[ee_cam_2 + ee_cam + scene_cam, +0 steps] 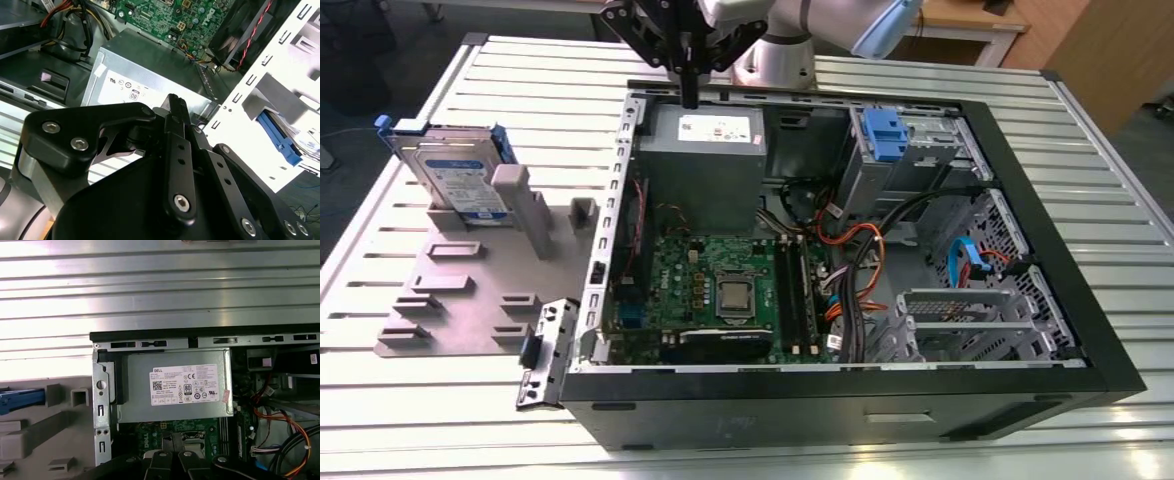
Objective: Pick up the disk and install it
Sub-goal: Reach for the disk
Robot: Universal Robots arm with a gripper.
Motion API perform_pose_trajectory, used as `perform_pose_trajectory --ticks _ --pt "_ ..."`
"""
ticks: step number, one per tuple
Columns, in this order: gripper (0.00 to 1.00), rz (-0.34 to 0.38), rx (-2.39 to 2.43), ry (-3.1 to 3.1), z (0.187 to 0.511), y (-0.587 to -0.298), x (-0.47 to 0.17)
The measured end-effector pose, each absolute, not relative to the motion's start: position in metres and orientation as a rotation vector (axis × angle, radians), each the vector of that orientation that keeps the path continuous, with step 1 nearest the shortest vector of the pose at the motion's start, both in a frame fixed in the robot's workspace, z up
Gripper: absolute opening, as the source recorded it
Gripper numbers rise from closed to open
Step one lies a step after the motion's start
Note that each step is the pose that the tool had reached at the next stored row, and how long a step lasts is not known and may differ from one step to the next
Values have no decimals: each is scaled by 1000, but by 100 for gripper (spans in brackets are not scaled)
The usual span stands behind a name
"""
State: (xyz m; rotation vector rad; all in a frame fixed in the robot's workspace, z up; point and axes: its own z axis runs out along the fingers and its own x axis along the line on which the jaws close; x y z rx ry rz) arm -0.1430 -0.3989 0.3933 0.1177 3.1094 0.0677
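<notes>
**A:** Exterior view, where's the disk [454, 175]?

**B:** Upright in the grey fixture [480, 290], well off the power supply [707, 150] toward that view's left. The end effector [690, 92] hangs above the supply.

**A:** Second wrist view?

**B:** Fingers pinched narrow, nothing held.

**A:** First wrist view?

**B:** Supply dead ahead, disk beyond the case wall [102, 410]. I'd clear that wall, open wide, and grip the carrier squarely.

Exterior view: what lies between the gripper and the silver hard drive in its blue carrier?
Between gripper and disk: the computer case's grey metal side wall, then bare slatted table, in the exterior view.
</notes>
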Motion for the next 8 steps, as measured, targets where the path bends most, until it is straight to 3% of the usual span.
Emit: perform_pose_trajectory --ticks 8 --pt "11 68 118 3109 393 -399 -145"
